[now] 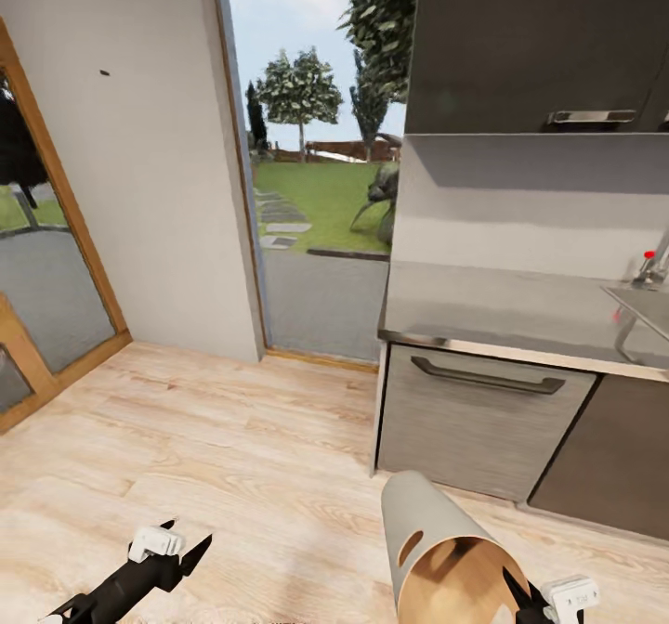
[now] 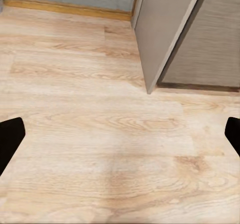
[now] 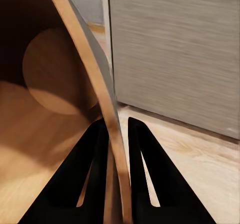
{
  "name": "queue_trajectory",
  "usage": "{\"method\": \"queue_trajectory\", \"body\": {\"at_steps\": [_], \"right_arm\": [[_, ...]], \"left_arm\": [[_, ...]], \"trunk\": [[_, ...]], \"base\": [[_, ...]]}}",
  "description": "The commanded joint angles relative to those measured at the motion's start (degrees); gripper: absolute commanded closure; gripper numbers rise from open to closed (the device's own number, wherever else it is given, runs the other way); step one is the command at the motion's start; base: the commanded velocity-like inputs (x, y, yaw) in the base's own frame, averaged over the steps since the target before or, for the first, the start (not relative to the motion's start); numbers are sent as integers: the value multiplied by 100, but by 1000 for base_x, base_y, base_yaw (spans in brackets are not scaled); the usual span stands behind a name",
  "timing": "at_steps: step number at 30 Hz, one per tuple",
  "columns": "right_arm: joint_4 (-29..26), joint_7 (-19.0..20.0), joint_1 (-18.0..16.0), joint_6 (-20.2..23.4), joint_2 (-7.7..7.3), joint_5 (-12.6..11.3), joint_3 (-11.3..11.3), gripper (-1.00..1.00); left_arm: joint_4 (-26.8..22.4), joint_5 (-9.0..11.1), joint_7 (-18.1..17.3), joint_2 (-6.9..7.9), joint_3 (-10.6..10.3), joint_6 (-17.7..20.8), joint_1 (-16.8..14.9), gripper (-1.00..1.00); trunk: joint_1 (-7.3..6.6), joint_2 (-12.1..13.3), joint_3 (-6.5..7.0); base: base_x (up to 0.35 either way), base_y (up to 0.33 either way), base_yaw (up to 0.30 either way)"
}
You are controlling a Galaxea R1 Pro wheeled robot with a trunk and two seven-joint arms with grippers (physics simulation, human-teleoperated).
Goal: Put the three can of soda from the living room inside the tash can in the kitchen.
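- The right hand grasps the bin by its rim: in the right wrist view one dark finger lies inside the wall and the other outside, both pressed on the thin edge.
- The bin is tipped on its side in that grip, clear of the floor; its brown inside and open mouth face the robot, and its pale grey base points away from the hand toward the cabinets. An oval hole shows in its wall.
- The round bottom of the bin shows deep inside; no cans can be seen in it.
- The left hand is released, fingers spread wide with nothing between them, held over bare wood floor well apart from the bin.
- Ahead of the left hand, the corner of a grey cabinet meets the floor.
- Beyond the right hand stands the steel kitchen counter, with a dark bar handle on the drawer below it, and a sink with a tap at its far end.
- Beyond the left hand, a glass door looks onto grass and trees.
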Motion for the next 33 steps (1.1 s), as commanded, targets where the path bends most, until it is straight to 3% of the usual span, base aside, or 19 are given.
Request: {"method": "queue_trajectory", "body": {"at_steps": [1,33], "right_arm": [[-9,54,-2,5,1,-57,-2,100],[-9,51,-1,5,1,-58,-2,100]], "left_arm": [[0,0,0,0,0,0,0,-100],[-6,16,1,8,0,-9,-1,-100]], "trunk": [[0,0,-2],[0,0,-44]], "base": [[0,0,233],[0,0,236]]}}
